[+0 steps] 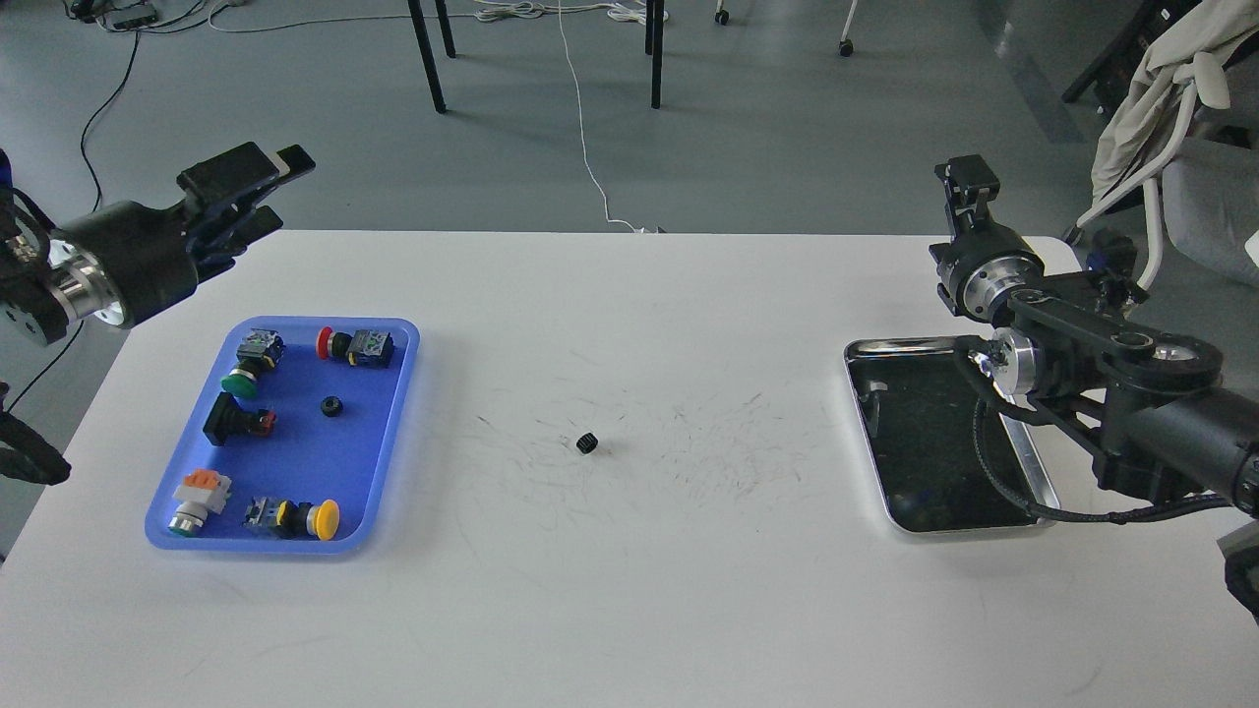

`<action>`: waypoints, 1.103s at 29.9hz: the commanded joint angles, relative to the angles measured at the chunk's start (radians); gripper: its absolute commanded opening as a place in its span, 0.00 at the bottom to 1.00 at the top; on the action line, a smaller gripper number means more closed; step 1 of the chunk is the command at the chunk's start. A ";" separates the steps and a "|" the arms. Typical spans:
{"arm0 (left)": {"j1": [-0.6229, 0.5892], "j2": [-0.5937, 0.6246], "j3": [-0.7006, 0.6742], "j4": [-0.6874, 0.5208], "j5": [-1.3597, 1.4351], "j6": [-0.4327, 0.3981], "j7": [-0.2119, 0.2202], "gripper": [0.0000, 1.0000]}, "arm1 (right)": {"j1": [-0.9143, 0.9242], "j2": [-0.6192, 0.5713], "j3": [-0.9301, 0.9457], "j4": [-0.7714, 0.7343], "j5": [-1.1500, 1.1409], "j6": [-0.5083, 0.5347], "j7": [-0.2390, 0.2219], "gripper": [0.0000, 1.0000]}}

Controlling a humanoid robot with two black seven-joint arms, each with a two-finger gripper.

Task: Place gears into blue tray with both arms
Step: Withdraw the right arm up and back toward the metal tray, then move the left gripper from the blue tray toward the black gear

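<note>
The white table (689, 610) fills most of the head view, and both arms hang over its far corners, clear of everything on it. The right arm (1170, 413) reaches in from the right edge above the silver metal tray (1050, 506), its wrist bent upward so the right gripper (966, 182) points up and away past the far table edge; it is seen end-on and dark, so I cannot tell how far its fingers are parted. The left arm (108, 270) comes in from the left, lying nearly level over the far-left corner, and the left gripper (258, 192) points right and slightly up with its two fingers spread apart, holding nothing. The silver tray sits near the right edge, its dark inside bare where it shows. The blue tray (389, 433) lies at the left and holds several push-button switches with green, red, orange and yellow parts, plus one gear (331, 405) near its middle, right of a black switch. The other gear (587, 442) lies alone on the bare table between the two trays, nearer the blue one, well apart from both grippers.
</note>
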 commanded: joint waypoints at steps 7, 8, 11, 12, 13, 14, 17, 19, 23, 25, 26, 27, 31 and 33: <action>0.003 0.011 0.002 -0.032 0.021 -0.011 -0.015 0.98 | -0.037 0.033 0.166 -0.010 0.003 0.028 -0.094 0.96; 0.003 0.008 0.002 -0.033 0.033 -0.010 -0.017 0.98 | -0.040 0.037 0.177 -0.010 0.003 0.033 -0.096 0.96; 0.000 0.021 0.003 -0.097 0.114 -0.008 -0.018 0.98 | -0.040 0.040 0.183 -0.010 0.003 0.040 -0.094 0.96; -0.002 0.026 0.003 -0.111 0.171 -0.007 -0.017 0.98 | -0.041 0.040 0.186 -0.010 0.003 0.040 -0.092 0.96; -0.002 0.031 0.002 -0.116 0.225 -0.005 -0.017 0.98 | -0.041 0.040 0.195 -0.010 0.003 0.040 -0.092 0.96; 0.001 0.029 0.002 -0.116 0.283 -0.004 -0.018 0.98 | -0.041 0.042 0.214 -0.008 0.003 0.045 -0.092 0.96; 0.003 0.018 0.002 -0.145 0.397 -0.002 -0.017 0.98 | -0.051 0.042 0.245 -0.008 0.003 0.056 -0.092 0.96; 0.003 0.017 0.002 -0.167 0.458 0.001 -0.017 0.98 | -0.054 0.043 0.245 -0.010 0.002 0.059 -0.089 0.96; 0.006 -0.020 0.014 -0.165 0.639 0.041 -0.018 0.98 | -0.051 0.056 0.237 -0.010 0.000 0.057 -0.083 0.97; 0.010 -0.028 0.020 -0.170 0.745 0.044 -0.021 0.98 | -0.049 0.056 0.234 -0.008 -0.006 0.059 -0.082 0.97; 0.012 -0.034 0.017 -0.170 0.788 0.048 -0.021 0.98 | -0.048 0.057 0.234 -0.007 -0.010 0.059 -0.077 0.97; 0.009 -0.046 0.014 -0.171 0.803 0.055 -0.018 0.98 | -0.048 0.057 0.234 -0.004 -0.010 0.059 -0.074 0.96; 0.009 -0.100 0.022 -0.158 0.828 0.070 0.017 0.97 | -0.046 0.060 0.229 -0.018 -0.013 0.060 -0.076 0.96; 0.003 -0.115 0.020 -0.161 0.834 0.070 0.048 0.97 | -0.048 0.062 0.246 -0.021 -0.010 0.063 -0.083 0.96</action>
